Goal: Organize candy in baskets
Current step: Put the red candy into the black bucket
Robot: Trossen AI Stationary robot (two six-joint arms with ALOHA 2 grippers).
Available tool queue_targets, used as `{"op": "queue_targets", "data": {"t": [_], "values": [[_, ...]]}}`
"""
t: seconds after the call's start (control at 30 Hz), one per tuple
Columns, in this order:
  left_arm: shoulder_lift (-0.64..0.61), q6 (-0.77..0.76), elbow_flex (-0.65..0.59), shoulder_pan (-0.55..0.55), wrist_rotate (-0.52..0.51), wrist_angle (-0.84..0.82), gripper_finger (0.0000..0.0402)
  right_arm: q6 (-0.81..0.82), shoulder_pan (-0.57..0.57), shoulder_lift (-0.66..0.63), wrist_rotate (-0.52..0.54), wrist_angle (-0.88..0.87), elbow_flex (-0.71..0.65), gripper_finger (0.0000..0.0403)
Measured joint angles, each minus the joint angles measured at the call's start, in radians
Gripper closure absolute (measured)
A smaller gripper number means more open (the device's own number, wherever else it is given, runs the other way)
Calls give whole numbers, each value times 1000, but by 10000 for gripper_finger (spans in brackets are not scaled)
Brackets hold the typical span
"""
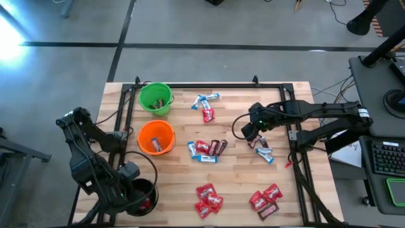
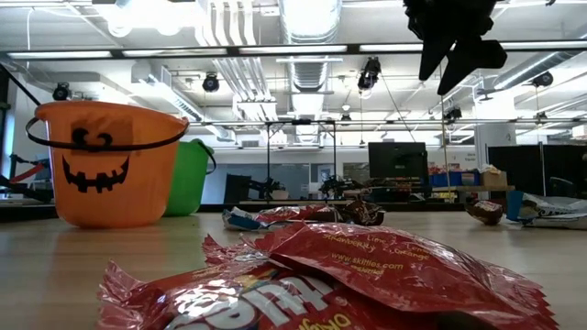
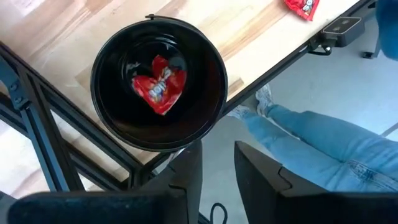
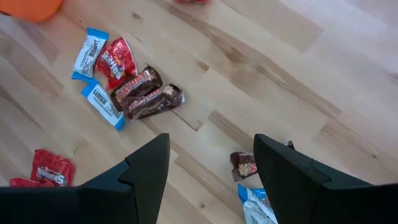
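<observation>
Grey concrete floor [image 1: 209, 60] surrounds the wooden table [image 1: 237, 183]; left hand [image 3: 217, 168], fingers apart, hangs over the black basket [image 3: 106, 112], right hand [image 4: 211, 168] part open above scattered candy [image 4: 140, 93].

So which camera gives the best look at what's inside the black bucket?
The left wrist view: it looks straight down into the black bucket, showing one red candy on its floor. In the high view the bucket is half hidden under the left arm. The low and right wrist views don't show it.
</observation>
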Motion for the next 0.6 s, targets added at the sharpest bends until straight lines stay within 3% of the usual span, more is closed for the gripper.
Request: {"op": "queue_targets", "data": {"t": [0.2,0.6], "values": [[0,18,0,8,-64,3,322,-7,0,0,2,10,0,179],[-2,255,121,102,-544,-4,322,-227,0,0,5,154,0,179]]}}
